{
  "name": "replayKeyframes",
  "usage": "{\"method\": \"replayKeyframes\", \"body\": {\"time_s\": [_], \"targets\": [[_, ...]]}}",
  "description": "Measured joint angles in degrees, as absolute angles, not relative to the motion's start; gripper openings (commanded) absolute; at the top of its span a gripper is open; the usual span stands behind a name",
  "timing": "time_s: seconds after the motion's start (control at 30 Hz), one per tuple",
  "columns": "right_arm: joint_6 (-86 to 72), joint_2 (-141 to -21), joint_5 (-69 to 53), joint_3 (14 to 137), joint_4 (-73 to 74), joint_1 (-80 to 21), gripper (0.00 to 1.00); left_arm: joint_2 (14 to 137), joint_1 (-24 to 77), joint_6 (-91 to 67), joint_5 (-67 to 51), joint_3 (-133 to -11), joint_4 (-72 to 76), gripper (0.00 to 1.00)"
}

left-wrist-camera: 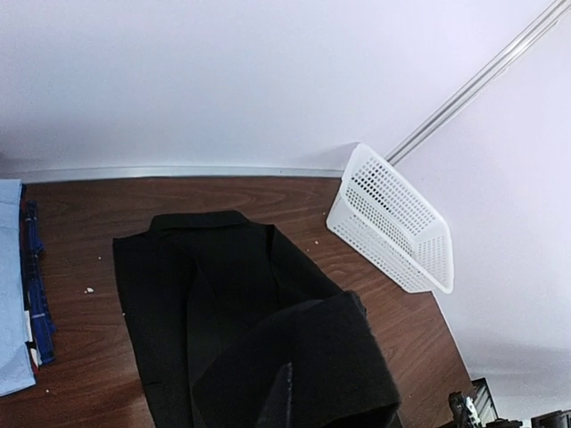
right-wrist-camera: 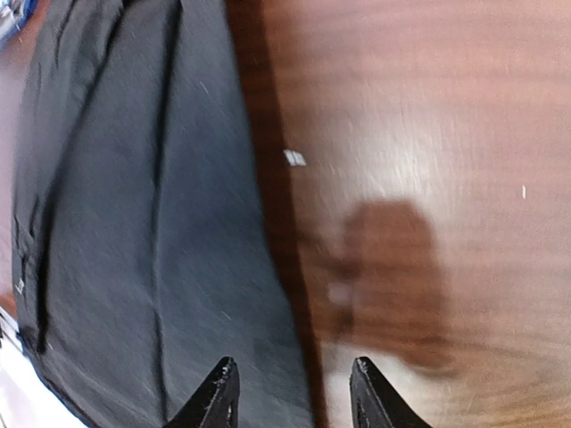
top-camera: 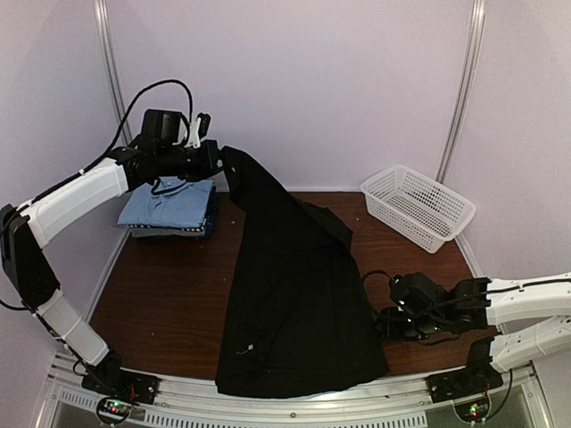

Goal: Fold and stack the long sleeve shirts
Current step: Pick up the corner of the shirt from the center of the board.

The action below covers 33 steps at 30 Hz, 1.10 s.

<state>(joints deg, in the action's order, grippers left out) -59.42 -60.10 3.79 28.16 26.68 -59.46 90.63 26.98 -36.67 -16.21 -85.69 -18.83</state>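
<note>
A large black long sleeve shirt (top-camera: 294,294) lies spread down the middle of the table. One corner of it is lifted at the back left, where my left gripper (top-camera: 214,160) is shut on the cloth. In the left wrist view the raised black fold (left-wrist-camera: 312,366) hides the fingers. A stack of folded shirts with a light blue one on top (top-camera: 169,203) sits at the back left, below the left arm. My right gripper (top-camera: 384,323) hovers low at the black shirt's right edge. It is open (right-wrist-camera: 293,364), with one fingertip (right-wrist-camera: 227,366) over cloth and the other over bare wood.
A white mesh basket (top-camera: 417,207) stands tilted at the back right, also seen in the left wrist view (left-wrist-camera: 393,218). The folded stack's edge (left-wrist-camera: 9,285) shows at the left. Brown table (top-camera: 161,294) lies bare either side of the black shirt. A small white scrap (right-wrist-camera: 294,158) lies on the wood.
</note>
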Motion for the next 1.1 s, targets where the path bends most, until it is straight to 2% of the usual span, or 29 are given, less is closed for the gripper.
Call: {"method": "replayKeyframes", "body": {"time_s": [0.67,0.87,1.03,1.1], "targets": [[-65.45,-56.14,-3.49,22.85,30.89,-67.64,0.37,93.36,26.98,-36.27,-16.73,-88.82,-16.84,0.0],[-68.03,-55.29,-4.43,21.32,30.94,-70.17,0.25,93.36,26.98,-36.27,-16.78,-88.82,-16.47,0.0],[-69.84,-55.13,-4.86,21.04,29.91,-71.4,0.05,93.36,26.98,-36.23,-16.84,-88.79,-16.1,0.0],[-70.39,-55.22,-4.86,21.08,29.67,-71.68,0.0,93.36,26.98,-35.94,-16.82,-88.79,-15.64,0.0]]}}
